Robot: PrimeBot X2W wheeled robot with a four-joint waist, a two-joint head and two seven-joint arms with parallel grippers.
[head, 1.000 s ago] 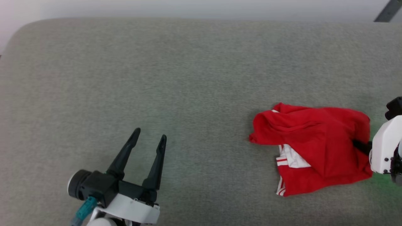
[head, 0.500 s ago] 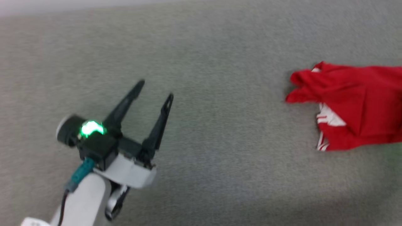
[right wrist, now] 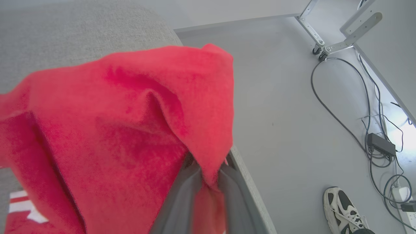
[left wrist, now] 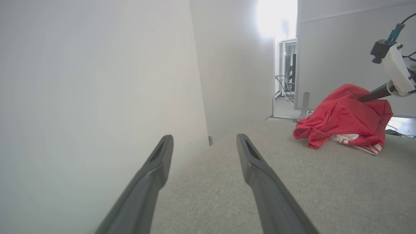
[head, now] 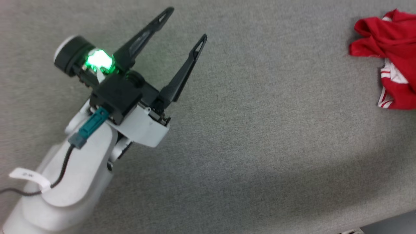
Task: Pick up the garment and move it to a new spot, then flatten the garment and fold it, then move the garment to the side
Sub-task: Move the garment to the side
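My right claw [right wrist: 205,191] is closed narrow on the garment [right wrist: 113,130]. A fold of red cloth is pinched between its two fingers and drapes forward over their tips, and the rest hangs off to the claw's left. Seen from my left wrist, the cloth rises to a peak where that claw bites. The remainder of the heap rests on the grey fabric surface [head: 260,130] below it, with white cloth and red-and-white striped trim showing at the bottom edge.

My left claw [head: 187,23] is spread wide and holds nothing. The garment is well apart from it, off to the right of its fingertips and a little ahead. The right arm is plainly the nearer one, so I judge the carry to a new spot belongs to it alone.

The heap is crumpled. It looks wider than tall, but I cannot name a true long axis.

I can read no brand or lettering on the garment. A small white tag [head: 24,174] on my left arm's cable carries marks too small to read.
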